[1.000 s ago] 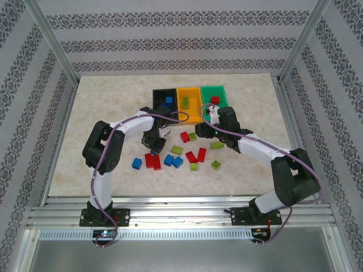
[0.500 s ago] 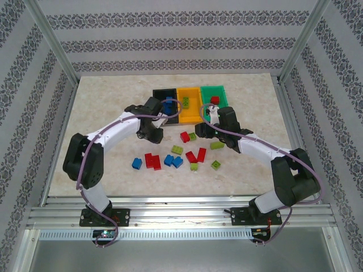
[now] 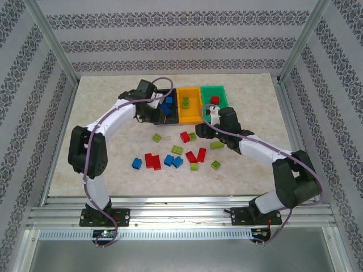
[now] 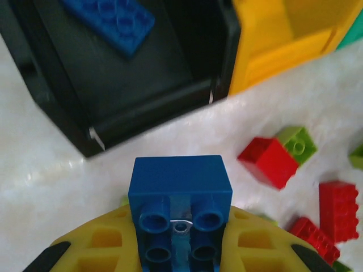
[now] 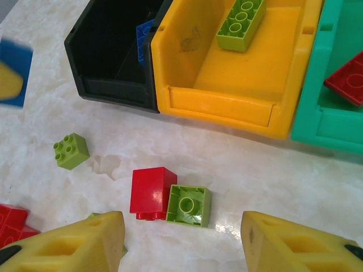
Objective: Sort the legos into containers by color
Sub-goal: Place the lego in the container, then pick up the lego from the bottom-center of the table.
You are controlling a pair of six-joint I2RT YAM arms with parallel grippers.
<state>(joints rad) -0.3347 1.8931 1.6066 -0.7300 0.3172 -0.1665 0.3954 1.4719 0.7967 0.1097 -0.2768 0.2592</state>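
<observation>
My left gripper (image 3: 162,113) is shut on a blue brick (image 4: 180,187), held just short of the black bin's (image 4: 113,85) near wall. A flat blue piece (image 4: 110,20) lies inside that bin. The orange-yellow bin (image 3: 189,112) holds a lime brick (image 5: 241,22), and the green bin (image 3: 220,90) holds a red brick (image 5: 346,82). My right gripper (image 5: 181,243) stands open and low over a red brick (image 5: 152,191) touching an upside-down lime brick (image 5: 189,205). Nothing sits between its fingers.
Loose bricks lie across the middle of the table: a lime one (image 3: 156,137), a red pair (image 3: 152,160), blue ones (image 3: 136,163) (image 3: 173,161), more red (image 3: 201,154) and lime (image 3: 216,164). Metal frame posts and patterned walls ring the table (image 3: 102,113).
My left arm has swung from the loose bricks up and back to the black bin, carrying the blue brick. A lime brick it covered now shows. The right arm has stayed still.
</observation>
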